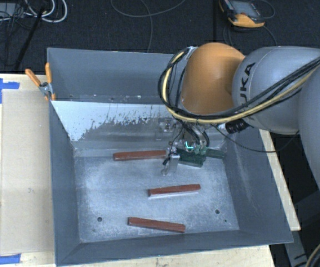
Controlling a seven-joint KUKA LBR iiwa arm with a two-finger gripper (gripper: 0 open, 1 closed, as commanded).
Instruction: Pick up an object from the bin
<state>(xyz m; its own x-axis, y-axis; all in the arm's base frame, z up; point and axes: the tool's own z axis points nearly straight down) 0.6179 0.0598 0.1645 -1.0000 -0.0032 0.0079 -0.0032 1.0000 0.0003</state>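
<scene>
Hovering at the 12 o'clock side of the grey metal bin (pixel 65 204), the gripper (pixel 170 161) sits at the 3 o'clock end of a flat reddish-brown rectangular bar (pixel 139 156); cannot tell whether it touches it, or whether it is released or clenched. A second reddish-brown bar (pixel 174 191) lies near floor centre, at the gripper's 6 o'clock. A third reddish-brown bar (pixel 156 225) lies toward the bin's 6 o'clock, apart from the others.

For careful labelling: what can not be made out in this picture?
Camera view: right end of the upper brown stick, hidden under the claw.
Camera view: whether the claw touches that stick, too small to tell.
Camera view: back right corner of the bin, covered by the orange cover.
</scene>
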